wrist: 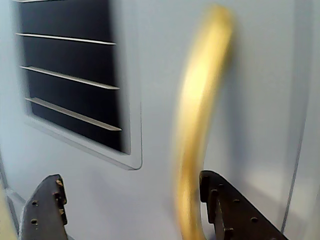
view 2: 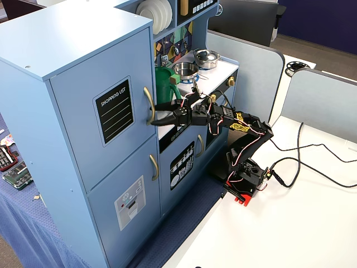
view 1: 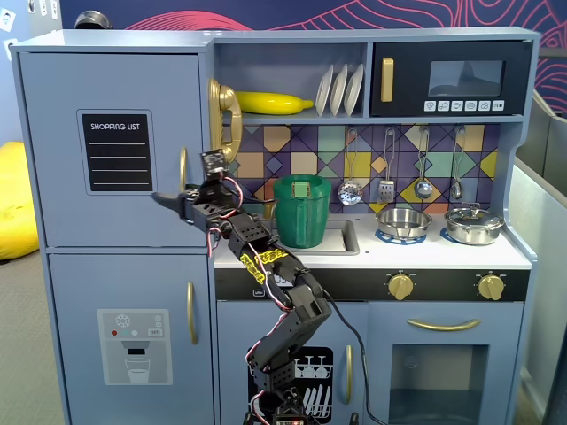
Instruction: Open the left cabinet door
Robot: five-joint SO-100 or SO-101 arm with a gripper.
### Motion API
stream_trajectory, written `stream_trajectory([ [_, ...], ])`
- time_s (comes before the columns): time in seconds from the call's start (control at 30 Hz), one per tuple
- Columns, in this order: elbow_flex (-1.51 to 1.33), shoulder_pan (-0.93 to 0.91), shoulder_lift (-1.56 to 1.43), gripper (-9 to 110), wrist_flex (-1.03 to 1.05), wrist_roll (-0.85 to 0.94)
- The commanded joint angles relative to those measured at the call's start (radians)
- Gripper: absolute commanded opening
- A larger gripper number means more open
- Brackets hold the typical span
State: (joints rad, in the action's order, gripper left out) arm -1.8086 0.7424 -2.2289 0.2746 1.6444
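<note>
The left cabinet door (view 1: 115, 97) is blue-grey with a black "SHOPPING LIST" panel (view 1: 116, 151) and looks closed in both fixed views (view 2: 83, 95). Its curved gold handle (view 1: 183, 168) runs vertically near the door's right edge (view 2: 149, 104). My gripper (view 1: 173, 197) is open and its jaws straddle the lower part of the handle (view 2: 155, 114). In the wrist view the blurred handle (wrist: 200, 120) stands between the two dark fingers (wrist: 47, 210), close to the right one, and the gripper (wrist: 130, 195) is just short of the door face.
Below is a door with a dispenser graphic (view 1: 133, 345) and its own gold handle (view 1: 191, 312). A green pitcher (view 1: 301, 211) sits right of the arm and a gold phone (view 1: 224, 119) hangs above the gripper. Cables (view 2: 312, 162) lie on the white table.
</note>
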Motion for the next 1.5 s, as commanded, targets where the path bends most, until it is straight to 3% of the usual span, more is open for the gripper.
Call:
stream_trajectory([
  [0.0,0.074,0.064,-0.051,27,0.031,0.006],
  [0.6,0.054,0.201,-0.359,22,0.275,0.077],
  [0.73,0.020,0.132,-0.428,21,0.307,0.067],
  [0.87,0.018,-0.057,-0.420,17,0.368,0.032],
  [1.13,0.025,-0.216,-0.267,16,0.275,0.017],
  [1.47,0.017,-0.109,-0.173,20,0.179,0.055],
])
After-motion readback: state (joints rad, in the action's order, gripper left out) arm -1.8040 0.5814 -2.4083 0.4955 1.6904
